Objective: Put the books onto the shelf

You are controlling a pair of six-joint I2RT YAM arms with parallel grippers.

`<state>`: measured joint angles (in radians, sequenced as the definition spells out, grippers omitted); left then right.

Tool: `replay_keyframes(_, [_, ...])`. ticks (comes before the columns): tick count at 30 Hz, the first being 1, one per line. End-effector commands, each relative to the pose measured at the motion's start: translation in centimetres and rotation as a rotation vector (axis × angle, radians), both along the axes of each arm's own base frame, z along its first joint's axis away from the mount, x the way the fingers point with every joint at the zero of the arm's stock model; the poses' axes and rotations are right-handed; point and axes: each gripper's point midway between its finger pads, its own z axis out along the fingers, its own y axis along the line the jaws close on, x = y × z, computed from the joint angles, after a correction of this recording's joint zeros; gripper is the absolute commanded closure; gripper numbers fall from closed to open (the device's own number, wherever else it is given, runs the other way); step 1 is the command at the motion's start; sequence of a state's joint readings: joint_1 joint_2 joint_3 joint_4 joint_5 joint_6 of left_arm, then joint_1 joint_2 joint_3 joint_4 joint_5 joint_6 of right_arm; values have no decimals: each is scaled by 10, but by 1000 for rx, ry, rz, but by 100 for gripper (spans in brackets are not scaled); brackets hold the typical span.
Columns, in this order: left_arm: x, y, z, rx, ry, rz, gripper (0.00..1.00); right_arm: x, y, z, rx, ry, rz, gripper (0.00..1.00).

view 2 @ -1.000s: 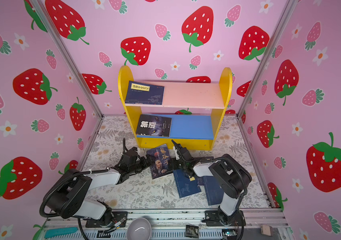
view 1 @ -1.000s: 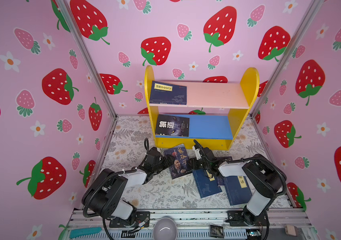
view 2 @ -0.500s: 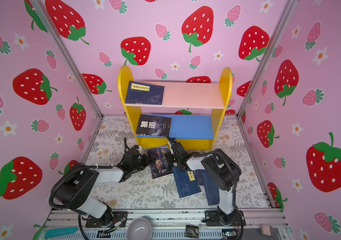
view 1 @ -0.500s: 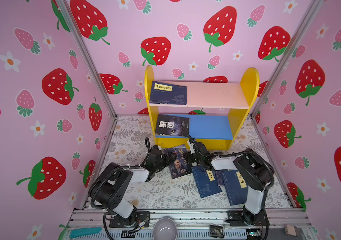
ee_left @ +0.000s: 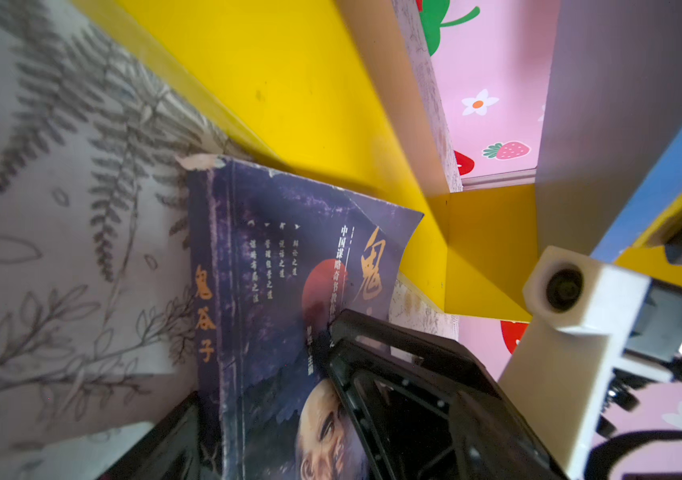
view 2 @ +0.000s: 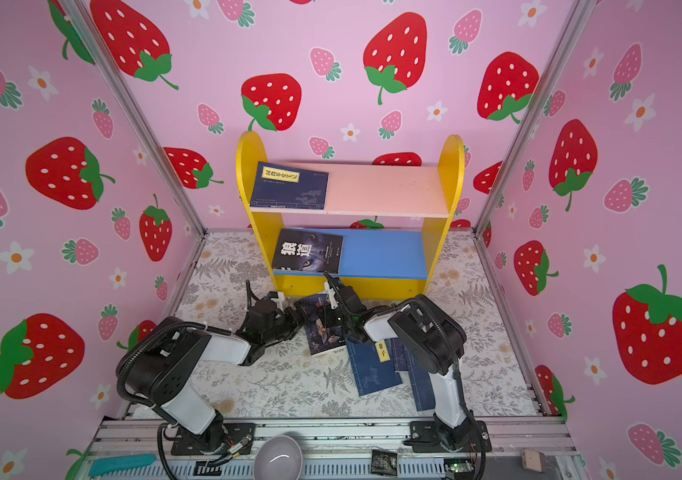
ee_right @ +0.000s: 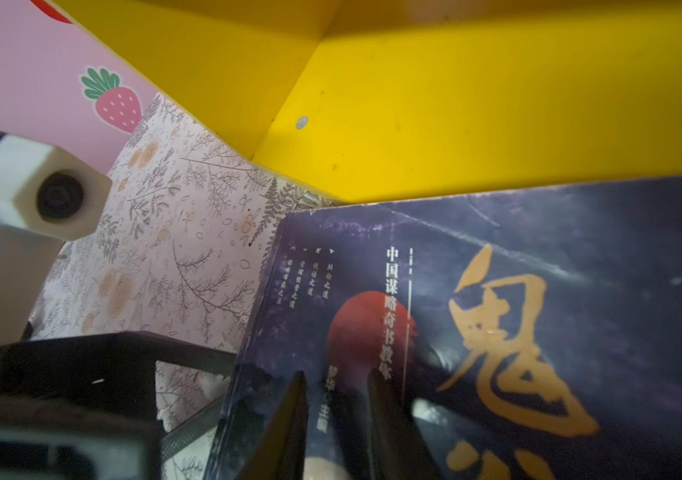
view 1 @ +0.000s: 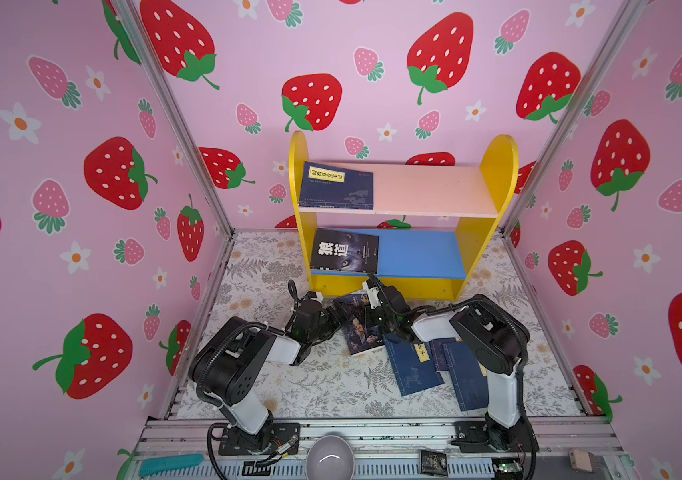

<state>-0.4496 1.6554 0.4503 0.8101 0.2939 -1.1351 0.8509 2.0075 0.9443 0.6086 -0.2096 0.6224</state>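
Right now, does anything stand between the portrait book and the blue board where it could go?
Partly. The black book fills the left part of the blue board, just behind the portrait book, and the right gripper is over the portrait book's cover. The board's right part is bare, so that way looks free.

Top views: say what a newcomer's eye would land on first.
Big red strawberries cover the pink walls on all sides. At the back stands the yellow shelf, a navy book flat on its pink board and a black book on the blue one. In front of it, the left pincer and right pincer meet at a portrait book on the floor.
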Motion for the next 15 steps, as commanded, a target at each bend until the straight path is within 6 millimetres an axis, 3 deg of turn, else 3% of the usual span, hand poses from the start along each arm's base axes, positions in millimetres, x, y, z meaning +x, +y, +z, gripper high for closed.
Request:
replay_keyframes(1, [-5, -20, 51, -152, -105, -71, 9, -31, -16, -57, -118, 182, 24, 72])
replay_keyframes(5, [-7, -15, 63, -142, -124, -56, 10, -27, -14, -37, -92, 135, 30, 71])
replay_keyframes(8, [-10, -9, 59, -101, -104, -40, 11, -18, -13, 0, -82, 42, 31, 67])
replay_keyframes(10, [-13, -1, 49, -27, -57, -23, 10, -9, -18, 27, -97, -37, 1, 59])
replay_keyframes(15, [-30, 44, 37, 210, 22, 91, 7, 11, -40, 97, -161, -239, -82, 45])
